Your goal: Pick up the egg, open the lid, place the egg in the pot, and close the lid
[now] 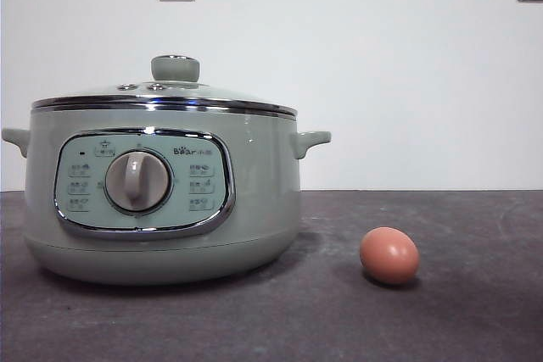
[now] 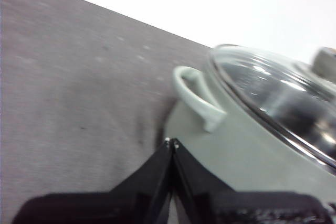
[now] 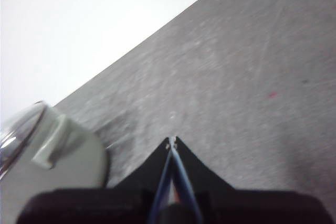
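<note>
Above table, left gripper (image 2: 172,142), right gripper (image 3: 172,140) closed.

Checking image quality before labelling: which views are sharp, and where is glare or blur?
Front view: sharp; the egg casts a soft shadow, the lid rim glints. Left wrist view: blurred, glare on the glass. Right wrist view: soft, washed-out wall.

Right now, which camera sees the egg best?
The front view. There the whole egg lies in the open on the dark table, to one side of the pot, with nothing covering it. Neither wrist view shows the egg, only table and part of the pot.
</note>
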Tool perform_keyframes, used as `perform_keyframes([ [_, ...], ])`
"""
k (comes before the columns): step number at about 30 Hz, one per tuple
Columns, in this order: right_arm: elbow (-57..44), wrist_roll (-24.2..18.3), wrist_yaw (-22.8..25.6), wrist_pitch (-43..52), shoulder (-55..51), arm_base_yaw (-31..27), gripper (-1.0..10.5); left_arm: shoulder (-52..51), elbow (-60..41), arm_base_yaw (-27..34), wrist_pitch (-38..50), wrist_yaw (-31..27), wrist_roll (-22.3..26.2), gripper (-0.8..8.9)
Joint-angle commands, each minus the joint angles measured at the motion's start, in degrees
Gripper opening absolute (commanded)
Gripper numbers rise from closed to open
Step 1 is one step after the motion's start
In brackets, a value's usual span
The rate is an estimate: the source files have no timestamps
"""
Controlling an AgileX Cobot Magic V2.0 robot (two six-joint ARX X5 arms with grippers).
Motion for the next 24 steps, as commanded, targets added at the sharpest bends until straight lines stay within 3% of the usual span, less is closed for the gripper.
perform_keyframes([
  [1, 0.6, 1.1, -1.8, -1.0, 0.4, 0.0, -0.1, -0.1, 0.8, 0.2, -0.9, 1.3, -0.8, -0.08],
  [7, 6.3, -0.2, -2.0, -3.6, 4.6, 0.0, -0.1, 0.4, 7.8, 0.2, -8.2, 1.2, -0.7, -0.07],
  [18, 23.0, -12.1, -2.0, -5.8, 18.8, 0.0, -0.1, 7.7, 23.2, 0.2, -11.4, 1.9, 0.0, -0.07],
  [24, 32.5, -15.5, -8.8, -6.6, 27.1, 0.0, 0.0, 15.4, 31.8, 0.2, -14.2, 8.5, 4.4, -0.07],
])
